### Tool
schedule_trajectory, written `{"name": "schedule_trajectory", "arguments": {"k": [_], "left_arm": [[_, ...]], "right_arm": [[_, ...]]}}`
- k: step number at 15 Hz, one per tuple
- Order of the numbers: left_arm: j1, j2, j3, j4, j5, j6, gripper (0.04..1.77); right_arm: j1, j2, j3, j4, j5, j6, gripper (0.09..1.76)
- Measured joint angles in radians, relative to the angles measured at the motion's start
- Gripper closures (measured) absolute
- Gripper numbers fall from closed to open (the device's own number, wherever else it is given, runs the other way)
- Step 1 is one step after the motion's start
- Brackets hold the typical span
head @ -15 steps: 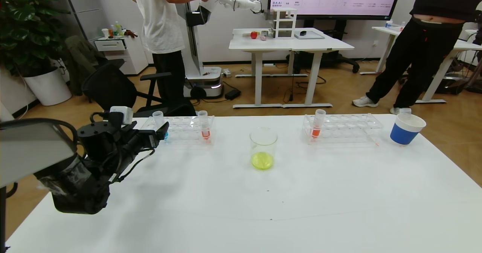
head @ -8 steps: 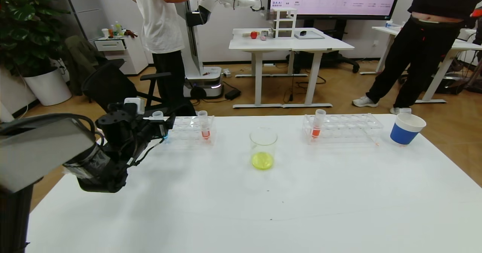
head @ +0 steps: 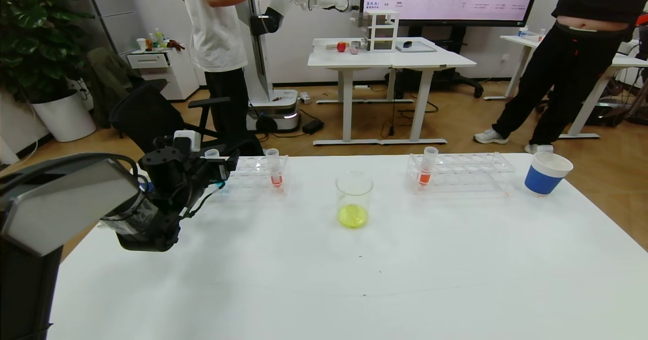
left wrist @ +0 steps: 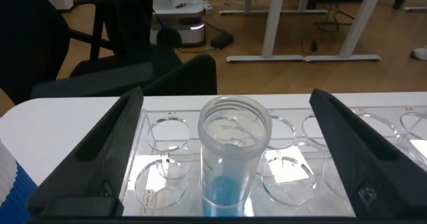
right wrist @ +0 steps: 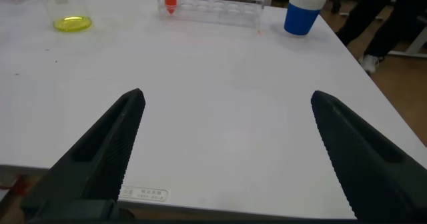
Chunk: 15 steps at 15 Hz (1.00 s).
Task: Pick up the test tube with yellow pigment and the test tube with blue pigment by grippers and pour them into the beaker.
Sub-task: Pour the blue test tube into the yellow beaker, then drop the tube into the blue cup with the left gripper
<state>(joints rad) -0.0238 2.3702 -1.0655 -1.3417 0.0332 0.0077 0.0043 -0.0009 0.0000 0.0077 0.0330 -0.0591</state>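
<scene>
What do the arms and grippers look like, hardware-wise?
The left gripper is black with two long flat tapered fingers, a small white-grey box on top, loose black cables, a round black wrist and a grey arm link. The right gripper shows matching black ribbed fingers.

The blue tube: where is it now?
The blue tube stands upright in the left rack, at its left end, between the open fingers of the left claw.
</scene>
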Motion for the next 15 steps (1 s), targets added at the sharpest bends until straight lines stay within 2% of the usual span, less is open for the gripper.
{"name": "schedule_trajectory", "arguments": {"k": [1,2,3,5,6,8,9,12,15], "left_arm": [[0.001,0.002,-0.002,-0.003,0.001,0.0,0.07],[0.001,0.003,-0.003,-0.003,0.001,0.0,0.17],[0.0,0.003,-0.003,-0.003,0.0,0.0,0.43],[-0.001,0.004,-0.003,-0.003,0.0,0.0,1.29],[-0.001,0.004,-0.004,-0.003,0.0,-0.001,1.44],[-0.003,0.003,-0.005,-0.003,0.0,0.0,1.22],[-0.004,0.002,-0.005,-0.002,0.0,0.0,1.29],[-0.008,-0.015,-0.016,0.013,0.001,0.0,1.29],[-0.01,-0.072,-0.039,0.111,0.002,0.004,1.29]], "right_arm": [[0.0,0.0,0.0,0.0,0.0,0.0,0.11],[0.0,0.0,0.0,0.0,0.0,0.0,0.11],[0.0,0.0,0.0,0.0,0.0,0.0,0.11],[0.0,0.0,0.0,0.0,0.0,0.0,0.11],[0.0,0.0,0.0,0.0,0.0,0.0,0.11],[0.0,0.0,0.0,0.0,0.0,0.0,0.11],[0.0,0.0,0.0,0.0,0.0,0.0,0.11],[0.0,0.0,0.0,0.0,0.0,0.0,0.11],[0.0,0.0,0.0,0.0,0.0,0.0,0.11]]}}
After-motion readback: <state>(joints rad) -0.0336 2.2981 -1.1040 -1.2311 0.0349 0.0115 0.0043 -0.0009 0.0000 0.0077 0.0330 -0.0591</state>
